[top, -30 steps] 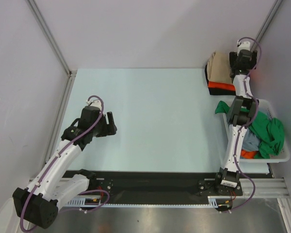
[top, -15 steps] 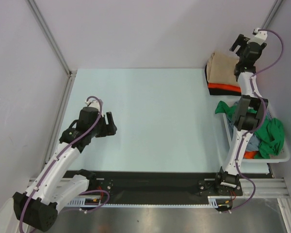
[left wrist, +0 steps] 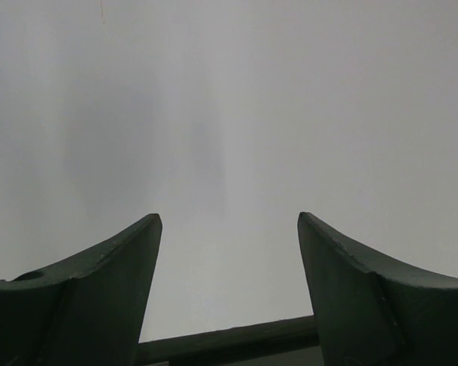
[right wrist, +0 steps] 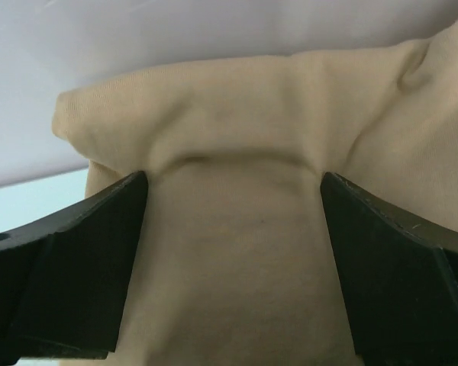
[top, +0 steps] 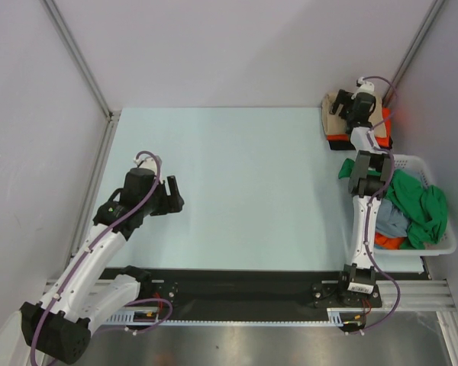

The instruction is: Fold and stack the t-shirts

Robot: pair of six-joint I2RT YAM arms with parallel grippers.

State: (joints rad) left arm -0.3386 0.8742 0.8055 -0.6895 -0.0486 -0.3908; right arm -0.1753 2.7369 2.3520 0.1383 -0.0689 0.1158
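1. Top view: since half a second ago the right gripper (top: 346, 107) has swung down from up near the back wall onto the stack in the table's (top: 244, 175) far right corner. It now sits over the tan t-shirt (top: 333, 101), which lies on top of the stack, with the orange t-shirt (top: 340, 137) showing beneath it. The left gripper (top: 177, 193) has not moved; it hovers over the bare left part of the table, fingers spread and empty. The white basket (top: 443, 248) stands near the right arm and holds the green t-shirt (top: 420, 202) and the grey-blue t-shirt (top: 389, 221), both crumpled.
2. Left wrist view: the left gripper (left wrist: 229, 221) has its two dark fingers (left wrist: 99, 282) well apart, with only a pale surface between them.
3. Right wrist view: the right gripper (right wrist: 233, 179) is released, jaws wide. The tan t-shirt (right wrist: 290, 99) fills the gap between them, a soft crease running across it. I cannot tell whether the fingertips touch the cloth.
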